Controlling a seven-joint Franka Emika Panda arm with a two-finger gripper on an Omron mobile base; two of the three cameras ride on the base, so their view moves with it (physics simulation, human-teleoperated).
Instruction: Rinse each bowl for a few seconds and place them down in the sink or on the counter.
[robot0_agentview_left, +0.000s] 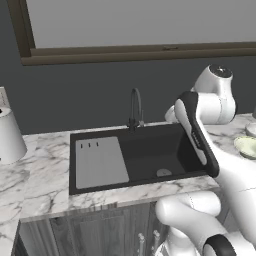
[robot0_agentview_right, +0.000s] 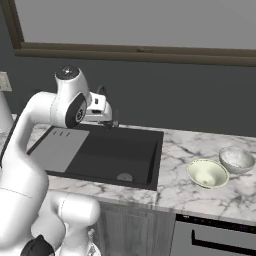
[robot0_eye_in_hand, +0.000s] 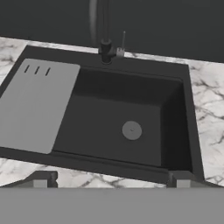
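Over the black rectangular recessed sink your hand hangs with fingers spread wide, holding nothing. Right of the basin, a pale cream shallow bowl and a light grey deeper one sit side by side on the white marble worktop.

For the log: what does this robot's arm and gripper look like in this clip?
The arm is glossy white with rounded, bulbous links, dark grey to black joint bands and a dark disc capping one joint. A long black panel runs along one link in the left base view. The gripper has two small, blocky dark grey finger tips. No cables are visible.
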